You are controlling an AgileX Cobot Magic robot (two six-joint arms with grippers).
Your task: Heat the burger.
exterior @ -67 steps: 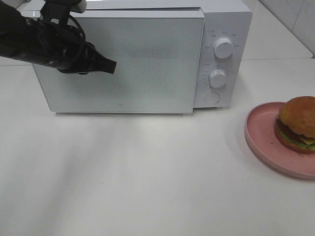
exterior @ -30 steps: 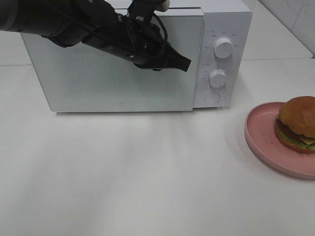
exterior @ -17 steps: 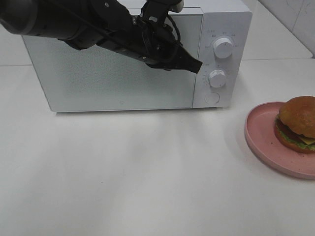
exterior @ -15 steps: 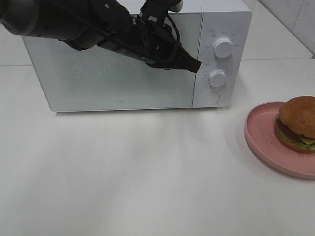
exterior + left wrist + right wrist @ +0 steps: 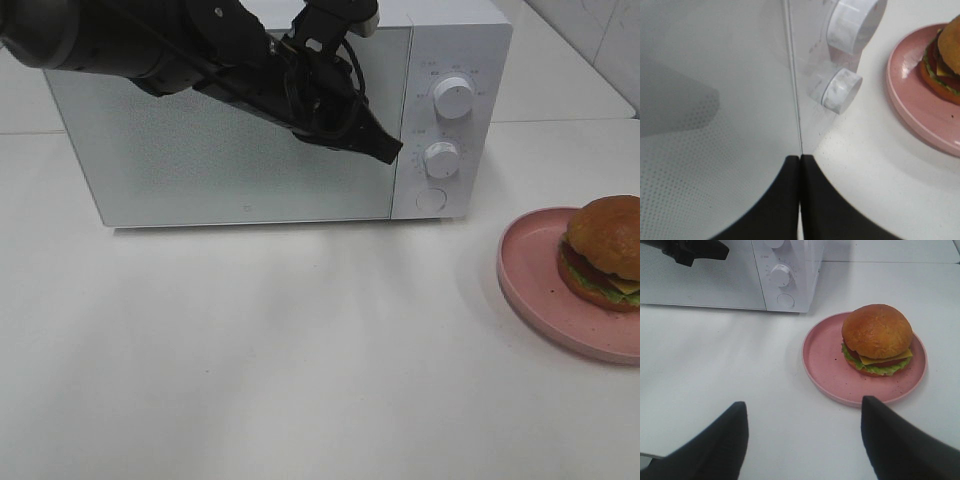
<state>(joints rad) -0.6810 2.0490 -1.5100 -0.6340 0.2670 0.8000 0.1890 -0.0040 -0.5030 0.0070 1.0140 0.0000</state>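
The burger (image 5: 604,250) sits on a round pink plate (image 5: 535,285) at the right edge of the table, and shows again (image 5: 877,337) in the right wrist view. The white microwave (image 5: 250,130) stands at the back with its door closed. My left gripper (image 5: 385,150) reaches across the door, and its tip is at the door's right edge beside the knob panel. Its fingers (image 5: 785,200) press together with nothing between them. My right gripper (image 5: 804,405) hovers open over the table, short of the plate (image 5: 825,360), out of the exterior view.
Two round knobs (image 5: 454,98) (image 5: 441,158) and a round button (image 5: 431,199) sit on the microwave's right panel. The door seam (image 5: 794,100) runs right in front of my left fingertips. White tabletop (image 5: 300,350) spreads in front of the microwave.
My left arm swept right across the microwave door from its left side to its right edge, then the tip dipped slightly. The burger and plate have not moved, but the door, slightly ajar before, is now shut.
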